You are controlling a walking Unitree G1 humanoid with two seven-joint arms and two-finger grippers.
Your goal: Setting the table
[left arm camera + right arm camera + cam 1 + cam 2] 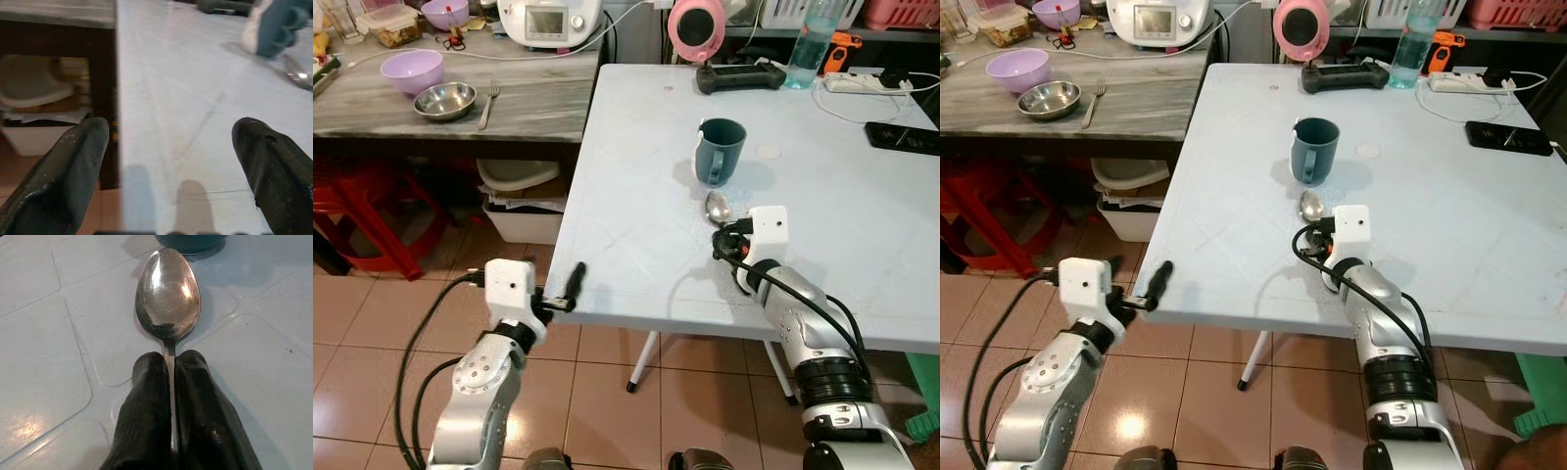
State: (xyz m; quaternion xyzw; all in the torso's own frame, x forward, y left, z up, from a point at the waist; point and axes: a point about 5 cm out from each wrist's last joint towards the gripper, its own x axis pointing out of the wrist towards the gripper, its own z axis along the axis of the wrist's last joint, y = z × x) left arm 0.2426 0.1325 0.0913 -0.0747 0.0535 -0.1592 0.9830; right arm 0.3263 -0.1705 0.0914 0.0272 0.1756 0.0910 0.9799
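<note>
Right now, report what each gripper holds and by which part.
The right gripper is shut on the spoon, pinching its handle just behind the bowl. The left gripper is open at the white table edge, holding nothing.

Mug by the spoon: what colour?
The mug is dark teal blue, clearest in the left eye view, just beyond the spoon.

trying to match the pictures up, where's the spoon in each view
Left eye view: spoon right of centre, bowl just below the blue mug.
Right eye view: spoon at centre, below the mug.
Left wrist view: its blurred bowl at the right edge.
Right wrist view: bowl at top centre, handle clamped in the right pincer.
Shared landmark: the mug.
</note>
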